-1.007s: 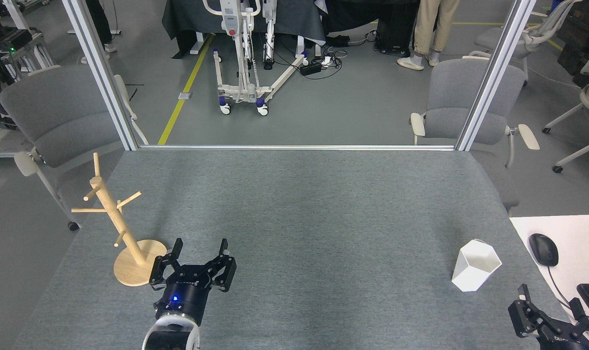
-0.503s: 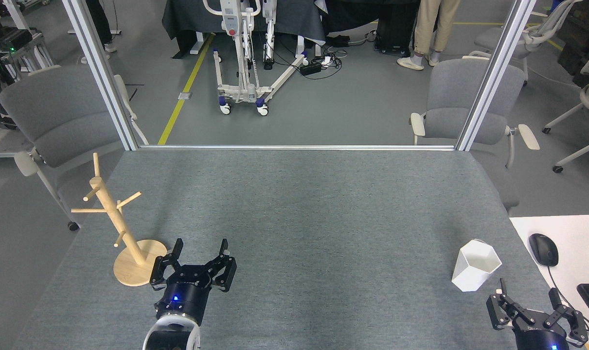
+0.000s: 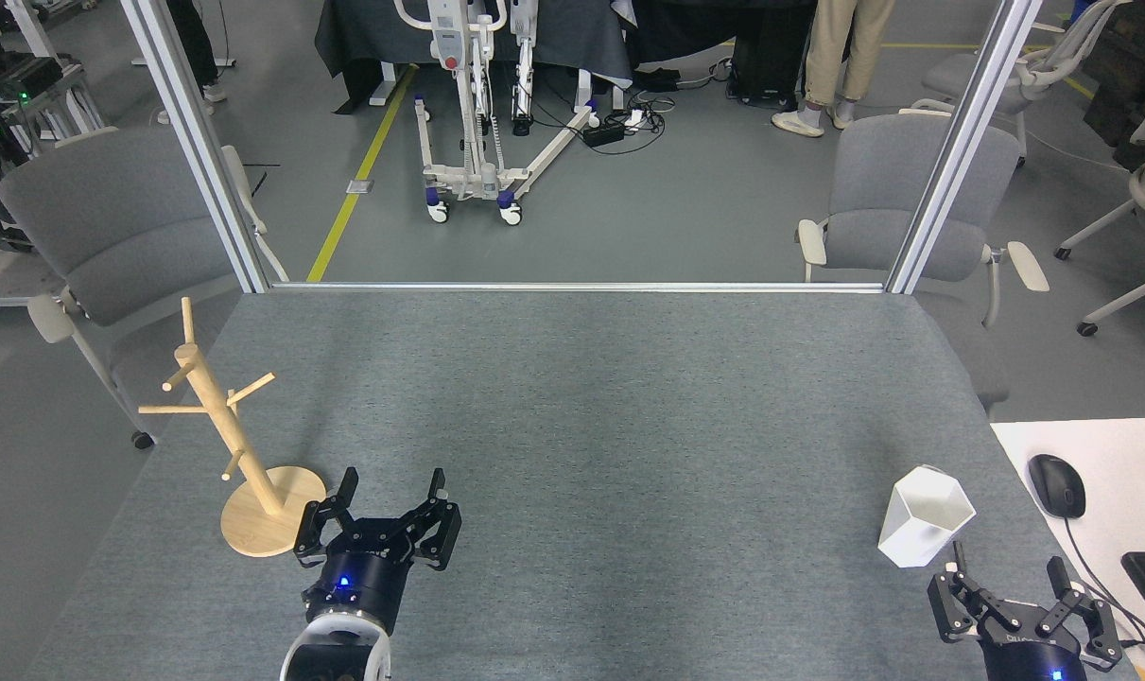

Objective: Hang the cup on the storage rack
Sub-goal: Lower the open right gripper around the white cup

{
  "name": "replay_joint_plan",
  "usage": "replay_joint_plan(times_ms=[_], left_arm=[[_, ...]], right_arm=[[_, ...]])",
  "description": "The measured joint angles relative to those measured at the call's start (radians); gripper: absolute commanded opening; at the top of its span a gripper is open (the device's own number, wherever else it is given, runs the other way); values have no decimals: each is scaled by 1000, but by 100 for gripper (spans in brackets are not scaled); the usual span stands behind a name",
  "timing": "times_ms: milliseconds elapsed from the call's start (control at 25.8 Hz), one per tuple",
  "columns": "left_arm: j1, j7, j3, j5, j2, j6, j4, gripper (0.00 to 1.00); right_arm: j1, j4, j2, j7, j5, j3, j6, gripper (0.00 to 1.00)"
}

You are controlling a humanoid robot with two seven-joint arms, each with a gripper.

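Ahead and slightly left of our wide-open right gripper [image 3: 1005, 567] stands the cup [image 3: 924, 516], nearer it than the left.

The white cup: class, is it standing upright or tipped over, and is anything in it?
Upright and empty. The cup stands on its narrow base on the grey table, its hexagonal rim facing up, showing only bare white inner walls.

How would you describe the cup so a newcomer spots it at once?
Start at the grey felt-covered table and go to its near right corner, beside the white desk with the computer mouse. There, just beyond the right gripper, stands the cup: matte white, faceted, with an angular rim, the table's only white thing.
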State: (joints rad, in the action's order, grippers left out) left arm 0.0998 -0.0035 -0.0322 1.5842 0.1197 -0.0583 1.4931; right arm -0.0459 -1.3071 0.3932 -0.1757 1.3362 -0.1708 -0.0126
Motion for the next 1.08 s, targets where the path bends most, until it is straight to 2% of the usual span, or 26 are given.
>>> replay_joint_plan(times_ms=[310,658,1084], left_arm=[[15,0,-1,0,-4,2,-21,99],[17,0,-1,2,-9,8,-15,100],[15,0,-2,2,-9,9,-13,99]], right_arm=[[5,27,6,-3,8,-4,113,100],[52,86,2,-2,42,-3,143,99],[89,129,1,-1,47,0,174,99]])
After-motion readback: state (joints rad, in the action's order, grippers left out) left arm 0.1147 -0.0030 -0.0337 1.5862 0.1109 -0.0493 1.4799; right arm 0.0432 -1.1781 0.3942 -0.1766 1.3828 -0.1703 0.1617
